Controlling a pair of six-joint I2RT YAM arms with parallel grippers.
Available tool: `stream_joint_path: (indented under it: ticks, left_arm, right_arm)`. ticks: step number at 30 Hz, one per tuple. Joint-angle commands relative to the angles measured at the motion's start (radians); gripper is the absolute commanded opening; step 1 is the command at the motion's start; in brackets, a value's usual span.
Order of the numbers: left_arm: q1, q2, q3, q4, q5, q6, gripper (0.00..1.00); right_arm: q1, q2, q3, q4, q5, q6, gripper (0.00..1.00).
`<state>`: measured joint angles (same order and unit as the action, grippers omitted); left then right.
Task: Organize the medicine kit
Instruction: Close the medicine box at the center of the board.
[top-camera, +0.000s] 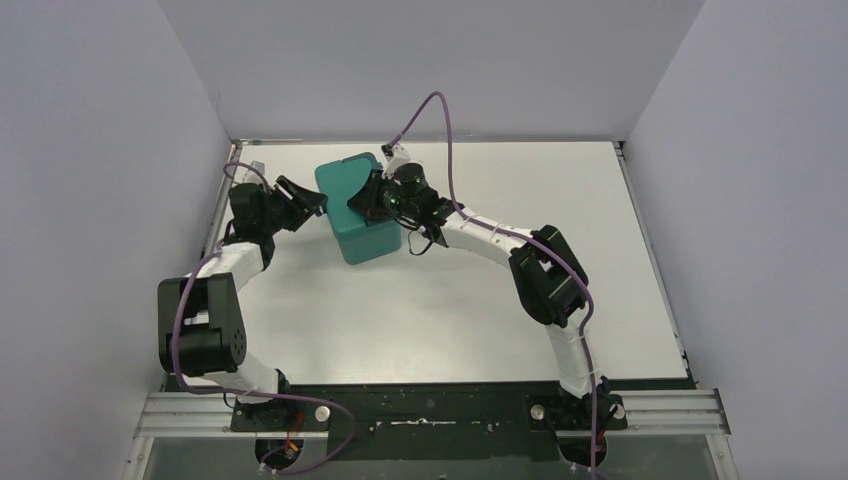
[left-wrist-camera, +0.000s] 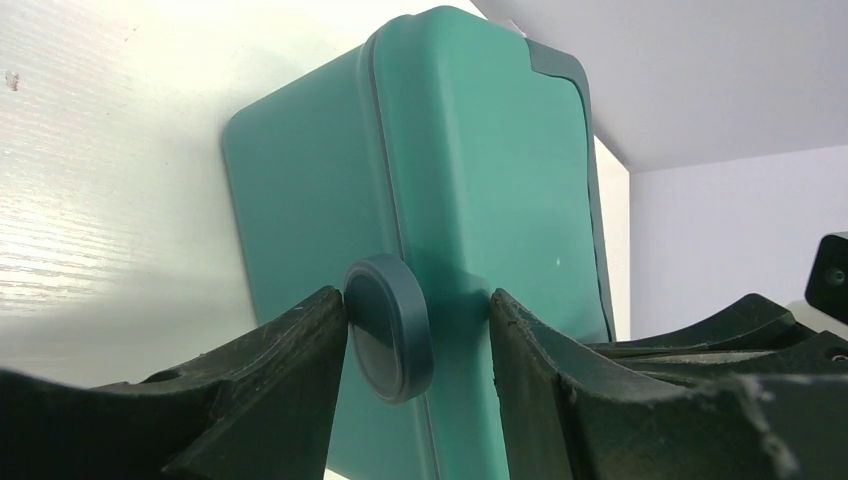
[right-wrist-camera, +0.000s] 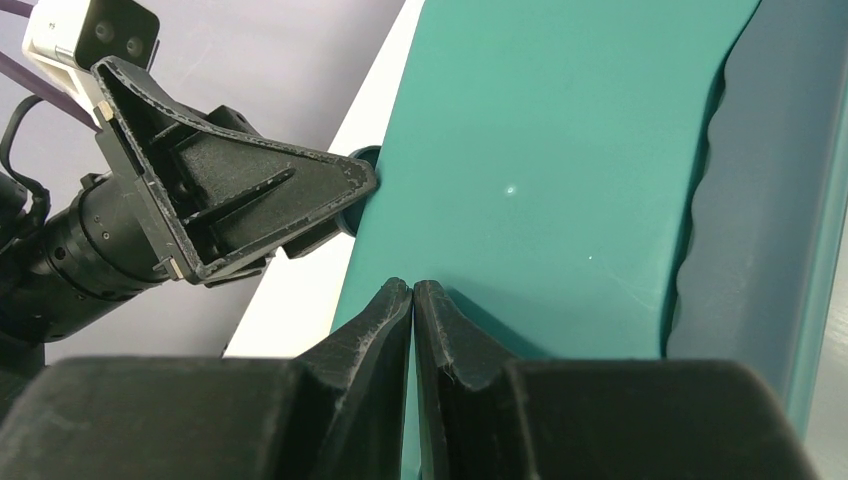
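left gripper (left-wrist-camera: 415, 300) jaws stand apart, straddling the dark side knob (left-wrist-camera: 388, 330) of the medicine kit (top-camera: 365, 243); 1 finger (left-wrist-camera: 280, 370) touches the knob, with a gap on the other side. right gripper (right-wrist-camera: 413, 288) jaws are together, tips at the closed lid (right-wrist-camera: 520, 150). the kit sits upright on the desk (top-camera: 450, 310), far left of centre, between the 2 grippers.

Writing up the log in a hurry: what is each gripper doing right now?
Left gripper: open, jaws either side of the knob on the medicine kit.
Right gripper: shut, holding nothing.
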<state>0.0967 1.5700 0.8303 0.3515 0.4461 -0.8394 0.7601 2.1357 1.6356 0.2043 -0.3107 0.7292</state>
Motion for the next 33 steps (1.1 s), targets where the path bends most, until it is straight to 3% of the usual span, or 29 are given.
stream_joint_path:
  ticks: [1,33]
  left_arm:
    - [-0.030,-0.034,0.051,-0.031,-0.015,0.057,0.51]
    - [-0.084,-0.128,0.110,-0.171,-0.099,0.143,0.52]
  right_arm:
    - [0.018,0.062,-0.061,-0.212,-0.004,-0.040,0.11]
    - [0.019,0.061,-0.058,-0.212,-0.007,-0.037,0.11]
